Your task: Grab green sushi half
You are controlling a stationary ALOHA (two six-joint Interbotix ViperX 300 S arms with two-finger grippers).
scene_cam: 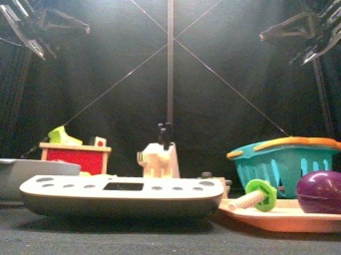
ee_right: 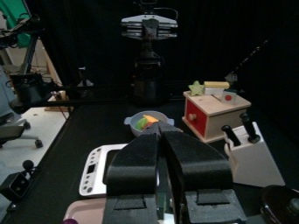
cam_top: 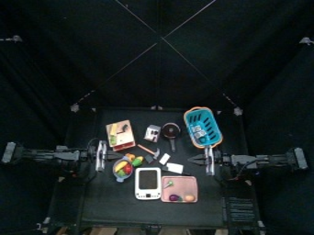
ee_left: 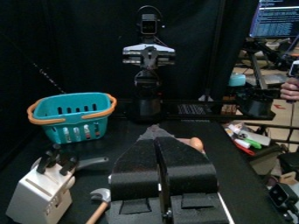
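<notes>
The green sushi half, a green and white roll piece, lies on a pink cutting board beside a purple ball. In the top view it is a small speck on the board at the table's front. My left gripper hangs at the table's left edge, jaws shut and empty. My right gripper hangs at the right edge, jaws shut and empty. Neither wrist view shows the sushi.
A white scale lies left of the board. A bowl of toy fruit, a red box, a black pan, a teal basket and a white knife block stand further back.
</notes>
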